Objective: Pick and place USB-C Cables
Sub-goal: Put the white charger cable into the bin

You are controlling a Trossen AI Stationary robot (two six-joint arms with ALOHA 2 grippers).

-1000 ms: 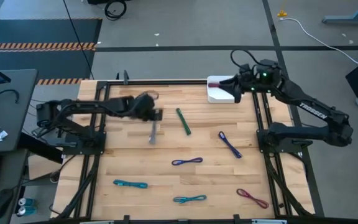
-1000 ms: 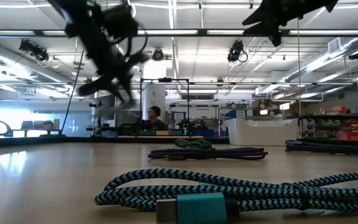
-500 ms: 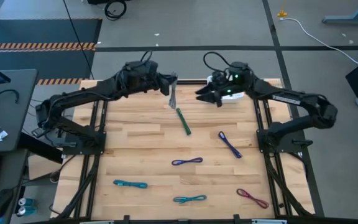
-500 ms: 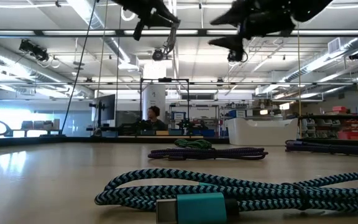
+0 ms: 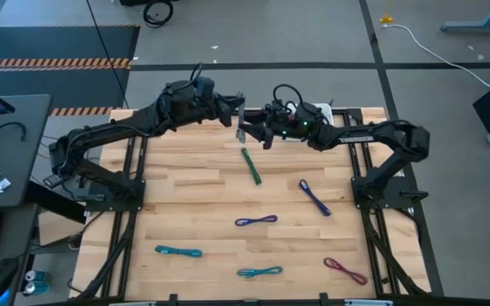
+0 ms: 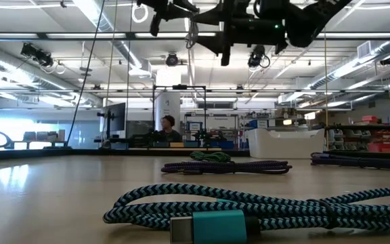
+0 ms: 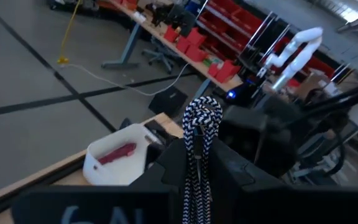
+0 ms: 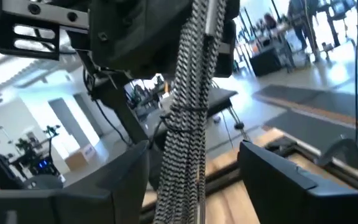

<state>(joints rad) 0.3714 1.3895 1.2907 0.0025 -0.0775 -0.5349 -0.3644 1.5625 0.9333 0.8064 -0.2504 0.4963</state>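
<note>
My left gripper (image 5: 238, 115) is high above the table's far middle, shut on a grey braided USB-C cable bundle (image 5: 239, 129) that hangs below it. My right gripper (image 5: 254, 136) faces it from the right, open. Its fingers stand on either side of the hanging bundle (image 8: 188, 118) and I see no touch. A green cable (image 5: 251, 165), a purple-blue one (image 5: 314, 196), a purple one (image 5: 256, 221), two teal ones (image 5: 178, 252) (image 5: 259, 272) and a maroon one (image 5: 345, 270) lie flat on the table. My left gripper pinches the grey bundle between its two fingers near its upper folded end (image 7: 201, 115), which pokes out past the fingertips. The fingers come about level from the table's left. The bundle is lifted clear and hangs straight down (image 6: 190, 37), several strands together.
The white bin (image 5: 320, 110) sits at the far edge, mostly under my right arm. In the left wrist view the bin (image 7: 101, 168) holds a maroon cable (image 7: 118, 151). Black frame rails run along the table's left and right sides. A person shows far behind in the low view.
My left gripper has carried the grey bundle up from the table's left middle toward the far edge and right; it now hangs clear. My right gripper has left the bin and swung toward the table's left, until its fingers stand around the hanging bundle.
</note>
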